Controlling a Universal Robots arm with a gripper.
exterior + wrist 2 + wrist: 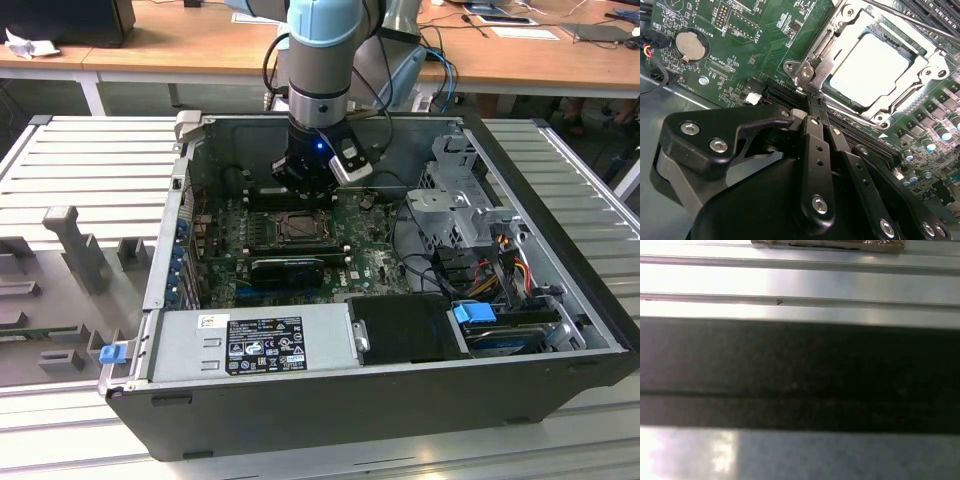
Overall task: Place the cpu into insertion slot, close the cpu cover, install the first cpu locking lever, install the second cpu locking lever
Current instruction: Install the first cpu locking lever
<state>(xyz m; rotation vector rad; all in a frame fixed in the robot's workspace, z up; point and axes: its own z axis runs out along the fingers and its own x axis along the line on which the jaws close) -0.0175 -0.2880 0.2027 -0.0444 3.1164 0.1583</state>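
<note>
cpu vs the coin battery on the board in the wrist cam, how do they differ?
Shape: the cpu is a flat square, the coin battery a round disc.
Size: the cpu looks clearly larger than the coin battery.
Seat: the cpu lies in the insertion slot with the cpu cover framing it; the coin battery sits in a round holder on open board.
Shared: both have pale metallic faces and lie flat on the green board.

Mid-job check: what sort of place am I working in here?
Probably a lab or workshop test bench: an open computer case lies on a slatted metal table, wooden desks stand behind it, and the gripper hangs over the motherboard.
</note>
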